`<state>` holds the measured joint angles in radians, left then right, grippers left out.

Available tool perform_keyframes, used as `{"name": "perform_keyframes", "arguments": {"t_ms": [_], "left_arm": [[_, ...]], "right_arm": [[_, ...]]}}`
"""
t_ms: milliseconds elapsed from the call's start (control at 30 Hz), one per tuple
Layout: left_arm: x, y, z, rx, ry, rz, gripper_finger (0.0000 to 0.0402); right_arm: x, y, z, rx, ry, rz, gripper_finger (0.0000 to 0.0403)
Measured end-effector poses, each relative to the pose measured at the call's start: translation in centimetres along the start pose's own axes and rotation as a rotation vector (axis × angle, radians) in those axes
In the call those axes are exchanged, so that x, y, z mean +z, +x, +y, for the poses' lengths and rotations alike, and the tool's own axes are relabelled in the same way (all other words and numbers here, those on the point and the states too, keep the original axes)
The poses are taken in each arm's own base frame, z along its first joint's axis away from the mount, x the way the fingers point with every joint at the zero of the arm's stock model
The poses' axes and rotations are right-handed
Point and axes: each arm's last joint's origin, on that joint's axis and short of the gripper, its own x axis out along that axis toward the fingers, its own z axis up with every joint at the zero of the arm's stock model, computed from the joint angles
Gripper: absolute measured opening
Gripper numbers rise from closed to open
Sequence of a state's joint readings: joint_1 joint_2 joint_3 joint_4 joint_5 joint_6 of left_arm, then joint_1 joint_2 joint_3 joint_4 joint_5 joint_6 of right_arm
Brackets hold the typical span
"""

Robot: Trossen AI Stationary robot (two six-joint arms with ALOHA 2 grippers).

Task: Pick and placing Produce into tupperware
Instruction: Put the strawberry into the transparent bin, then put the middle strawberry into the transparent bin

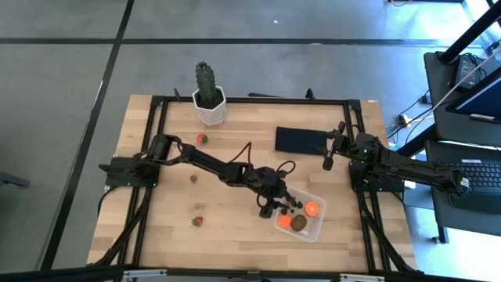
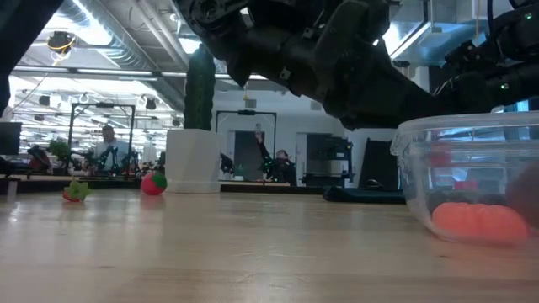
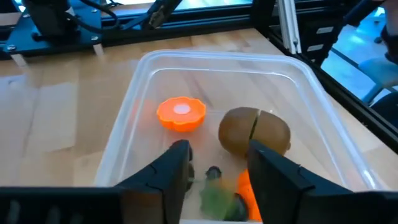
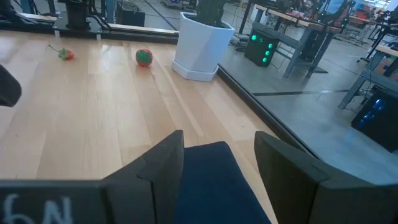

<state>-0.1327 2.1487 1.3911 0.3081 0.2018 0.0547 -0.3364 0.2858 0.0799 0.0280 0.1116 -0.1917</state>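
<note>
Wooden surface [image 1: 235,141] stood on grey floor; low view alone showed a workshop with people behind. Left pincer [image 3: 214,163], parted and empty, hung over the tupperware [image 1: 300,216] near the surface's front-right corner; right pincer [image 4: 217,152] gaped over the black rectangle [image 1: 297,139]. Left wrist view showed kiwi [image 3: 255,130] and orange piece [image 3: 180,113] inside.

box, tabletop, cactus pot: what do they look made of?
Box: clear, slightly glossy plastic by the look; the fruit and the wood show through its walls.
Tabletop: light wood, matte; grain lines and plank seams visible.
Pot: white, smooth, faceted; ceramic or hard plastic, can't tell which.
</note>
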Motion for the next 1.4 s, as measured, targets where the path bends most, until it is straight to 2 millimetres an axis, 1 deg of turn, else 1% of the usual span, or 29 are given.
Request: {"name": "perform_keyframes", "arguments": {"t_ms": [100, 233, 333, 367, 500, 600, 667, 767, 867, 1067, 1167, 1267, 1400], "left_arm": [[0.0, 0.0, 0.1, 0.002, -0.001, 0.000, 0.0163], [0.0, -0.1, 0.2, 0.005, -0.003, 0.004, 0.0167], [0.1, -0.9, 0.4, 0.006, -0.014, 0.074, 0.0168], [0.3, -1.5, 0.5, 0.013, -0.024, 0.117, 0.0168], [1.2, -5.2, 0.7, 0.077, -0.085, 0.334, 0.0168], [1.4, -8.1, 0.2, 0.144, -0.140, 0.506, 0.0163], [1.5, -9.9, -0.5, 0.168, -0.192, 0.614, 0.0156], [1.5, -12.0, -1.4, 0.203, -0.304, 0.736, 0.0145], [1.4, -13.1, -2.2, 0.255, -0.368, 0.805, 0.0136], [1.2, -13.4, -3.9, 0.258, -0.334, 0.866, 0.0122], [1.1, -13.3, -4.3, 0.274, -0.373, 0.869, 0.0122], [1.1, -13.4, -4.3, 0.289, -0.398, 0.870, 0.0141], [0.9, -13.6, -4.4, 0.311, -0.432, 0.904, 0.0196]], "right_arm": [[0.0, 0.0, 0.0, 0.000, 0.000, 0.000, 0.0198], [0.0, 0.0, 0.0, 0.000, 0.000, 0.000, 0.0198], [0.0, 0.0, 0.0, 0.001, 0.000, 0.004, 0.0198], [-0.1, 0.0, 0.0, 0.001, 0.000, 0.005, 0.0198], [-0.1, 0.0, 0.0, 0.002, -0.001, 0.008, 0.0198], [-0.1, 0.0, 0.0, 0.001, 0.003, 0.009, 0.0198], [-0.1, 0.0, 0.0, 0.002, 0.002, 0.011, 0.0198], [-0.1, 0.0, 0.0, 0.003, -0.001, 0.012, 0.0198], [-0.1, 0.0, 0.0, 0.003, -0.005, 0.012, 0.0198], [-0.2, 0.0, 0.0, 0.003, -0.006, 0.015, 0.0198], [-0.2, 0.0, 0.0, 0.002, -0.006, 0.015, 0.0198], [-0.2, 0.0, 0.0, 0.002, -0.006, 0.015, 0.0198], [-0.2, 0.0, 0.0, 0.003, -0.006, 0.015, 0.0198]]}}
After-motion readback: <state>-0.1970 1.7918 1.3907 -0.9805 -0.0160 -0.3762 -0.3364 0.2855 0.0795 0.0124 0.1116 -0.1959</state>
